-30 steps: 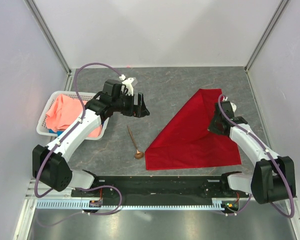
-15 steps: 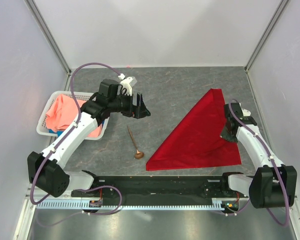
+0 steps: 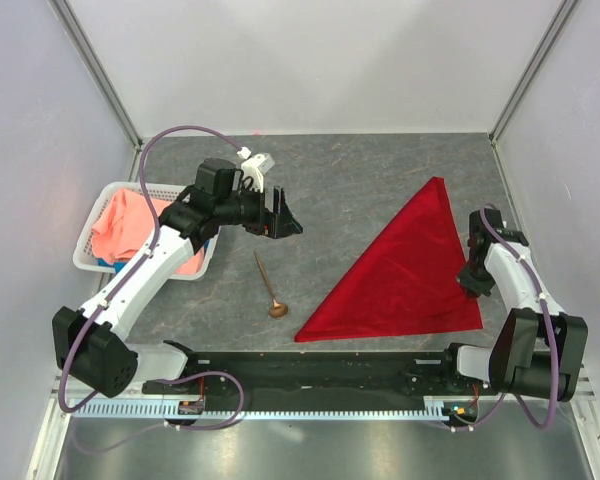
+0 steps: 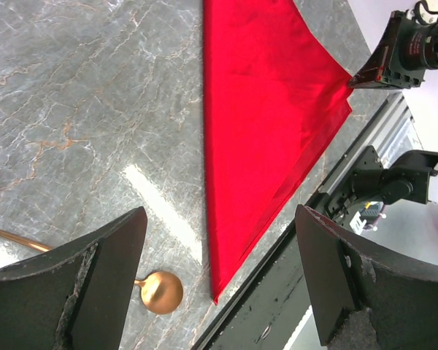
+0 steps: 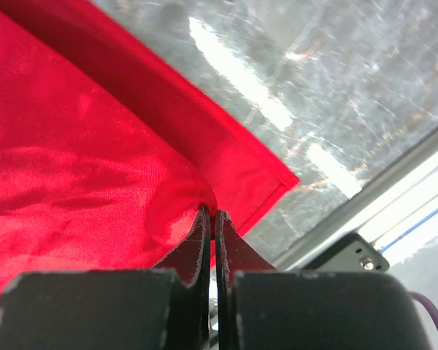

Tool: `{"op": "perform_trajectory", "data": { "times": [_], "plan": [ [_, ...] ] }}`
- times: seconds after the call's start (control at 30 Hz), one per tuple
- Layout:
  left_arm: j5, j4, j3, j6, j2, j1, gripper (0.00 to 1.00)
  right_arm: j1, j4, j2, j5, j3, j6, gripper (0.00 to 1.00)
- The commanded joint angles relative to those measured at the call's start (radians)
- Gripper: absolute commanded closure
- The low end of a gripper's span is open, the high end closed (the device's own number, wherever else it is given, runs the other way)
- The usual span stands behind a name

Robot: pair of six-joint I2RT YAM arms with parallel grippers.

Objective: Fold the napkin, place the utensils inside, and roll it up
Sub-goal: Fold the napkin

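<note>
The deep red napkin lies folded into a triangle on the right of the table, its point toward the back. My right gripper is shut on it near the near-right corner; in the right wrist view the cloth puckers into the closed tips of the gripper. The copper spoon lies bare on the table left of the napkin, bowl toward me. Above and behind the spoon my left gripper hangs open and holds nothing. In its own view the napkin shows beyond the left gripper.
A white basket at the left edge holds a salmon-pink cloth with some blue cloth under it. The black base rail runs along the near edge, close to the napkin's lower edge. Grey walls enclose the table.
My right gripper has drawn the napkin's corner right and toward me, spreading the cloth into a flat triangle. The left gripper has barely shifted.
</note>
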Motion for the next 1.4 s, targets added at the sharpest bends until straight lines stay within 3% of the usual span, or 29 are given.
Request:
{"op": "perform_trajectory", "data": {
  "times": [0.0,0.6,1.17,1.23,1.3,1.37],
  "plan": [
    [0.041,0.023,0.013,-0.021,-0.014,0.006,0.10,-0.051,-0.064,0.002,0.005,0.032,0.002,1.00],
    [0.087,0.031,0.014,-0.037,-0.022,0.004,0.10,-0.103,-0.164,-0.010,0.080,0.051,0.040,1.00],
    [0.107,0.034,0.013,-0.041,-0.025,0.005,0.10,-0.111,-0.130,0.005,0.089,0.032,0.062,0.99],
    [0.107,0.034,0.011,-0.040,-0.024,0.004,0.10,-0.111,-0.129,-0.003,0.092,0.034,0.063,0.72],
    [0.105,0.034,0.013,-0.041,-0.022,0.004,0.10,-0.110,-0.129,-0.009,0.090,0.032,0.065,0.33],
    [0.105,0.035,0.011,-0.040,-0.021,0.006,0.10,-0.111,-0.126,-0.016,0.083,0.031,0.072,0.22]
  ]
}}
